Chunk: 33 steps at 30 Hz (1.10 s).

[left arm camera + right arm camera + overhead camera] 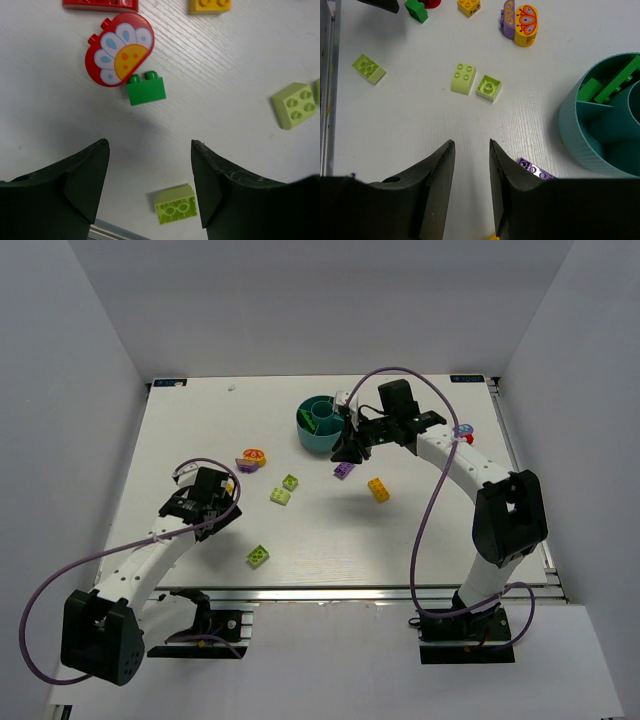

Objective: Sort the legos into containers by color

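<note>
- The left gripper hangs open, holding nothing; the dark green brick sits just ahead, touching the red flower piece; grab only the green one
- The right gripper has its jaws a little apart, empty, near the teal bowl

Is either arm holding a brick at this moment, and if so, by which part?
Nothing is held. The left gripper is open and empty. The right gripper has its fingers closer together, with only bare table showing between them.

A white desk with a faint wood-grain surface stands between plain white walls. An aluminium rail runs along its near edge. A tiny white scrap lies near the far-left corner.
</note>
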### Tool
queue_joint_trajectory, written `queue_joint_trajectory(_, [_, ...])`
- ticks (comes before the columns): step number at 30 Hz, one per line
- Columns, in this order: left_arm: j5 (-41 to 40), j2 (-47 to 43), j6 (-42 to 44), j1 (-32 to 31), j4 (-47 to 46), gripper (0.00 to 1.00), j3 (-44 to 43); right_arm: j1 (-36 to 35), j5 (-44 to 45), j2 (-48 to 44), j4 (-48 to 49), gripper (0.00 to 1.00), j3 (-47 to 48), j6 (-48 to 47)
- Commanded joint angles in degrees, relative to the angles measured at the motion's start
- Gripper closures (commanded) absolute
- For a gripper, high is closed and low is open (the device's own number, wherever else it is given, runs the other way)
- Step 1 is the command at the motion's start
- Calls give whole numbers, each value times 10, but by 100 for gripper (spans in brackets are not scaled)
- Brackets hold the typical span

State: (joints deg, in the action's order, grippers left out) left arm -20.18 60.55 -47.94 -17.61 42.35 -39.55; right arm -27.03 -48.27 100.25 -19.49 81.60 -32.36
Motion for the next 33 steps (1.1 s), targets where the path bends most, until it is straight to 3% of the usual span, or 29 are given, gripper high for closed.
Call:
queue_joint_trajectory(1, [1,17,29,22,-39,24,14,0,0,-8,32,60,-10,34])
queue_joint_trajectory(14, [18,137,86,65,-147,26,1,0,1,-27,38,60,-35,39])
queue_joint_trajectory(20, [16,150,85,65,-163,33,3,0,1,-27,38,60,-33,40])
queue_joint_trajectory(24, [14,153,87,69,-174,41,12,1,2,-28,36,60,-33,40])
queue_joint_trajectory(33, [54,139,87,71,-184,83,9,7,3,-41,30,60,-43,38])
